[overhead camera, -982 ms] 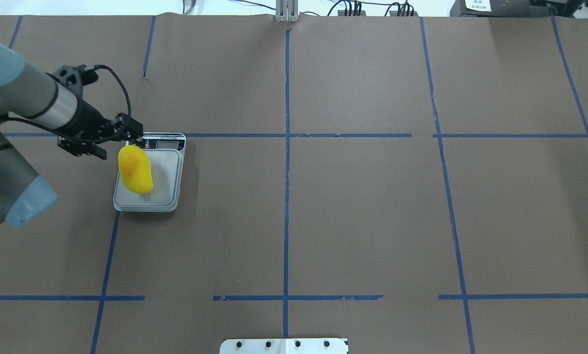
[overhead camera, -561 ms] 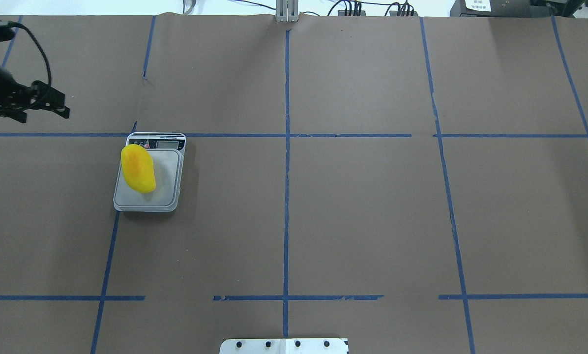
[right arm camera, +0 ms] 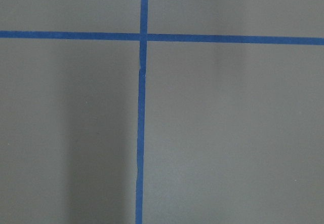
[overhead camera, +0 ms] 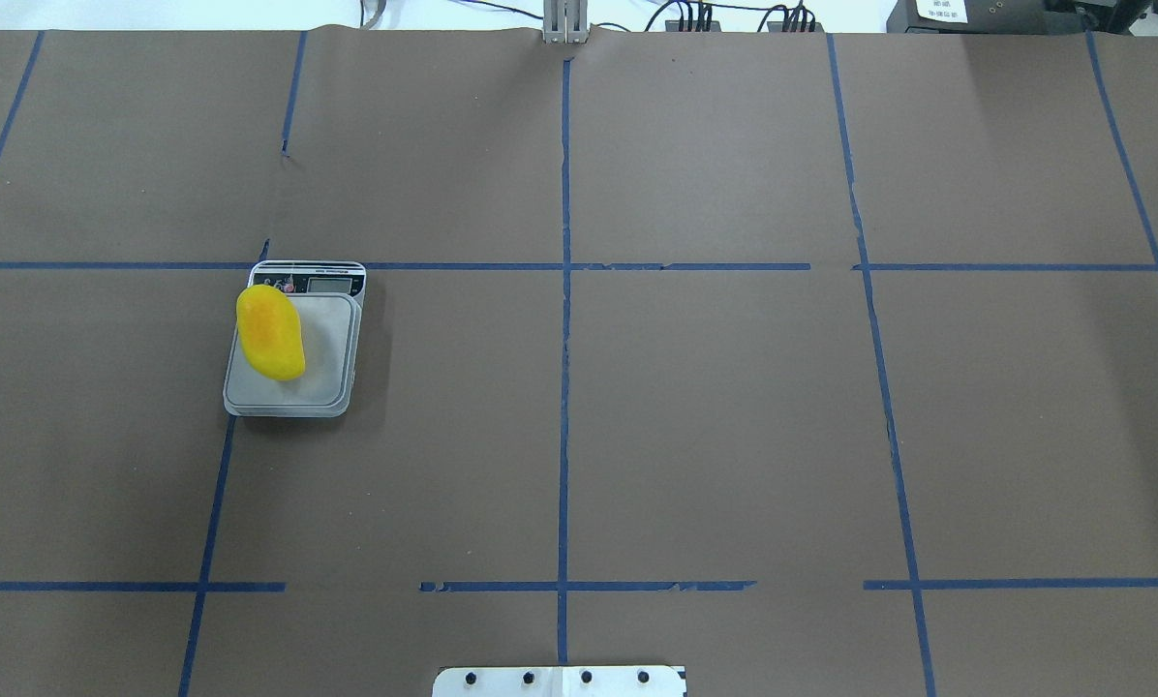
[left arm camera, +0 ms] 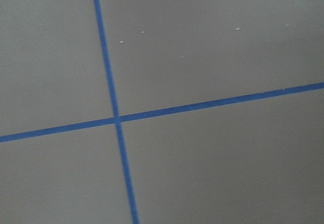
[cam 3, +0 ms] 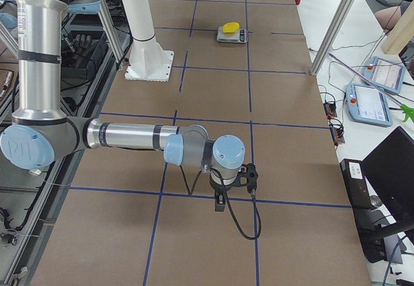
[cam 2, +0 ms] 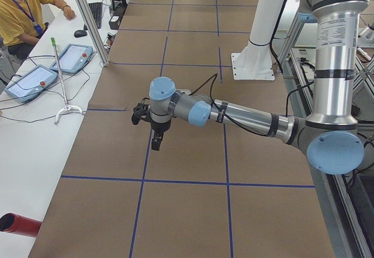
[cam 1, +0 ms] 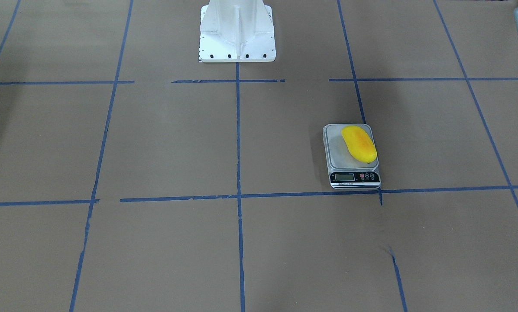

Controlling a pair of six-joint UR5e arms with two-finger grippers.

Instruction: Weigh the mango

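On the small silver digital scale (overhead camera: 293,387), the smooth bright-yellow mango (overhead camera: 270,332) lies untouched. Well away hang the left claw (cam 2: 155,145) and the right claw (cam 3: 220,206); released or clenched, I cannot tell.

A robotics lab: tape-gridded table (overhead camera: 734,436), teach pendants (cam 2: 71,58), a seated operator (cam 2: 17,13) alongside

Left gripper (cam 2: 156,141) pulled back from mango (overhead camera: 270,331), now out of overhead view; mango perhaps shifted slightly on scale (overhead camera: 332,392).
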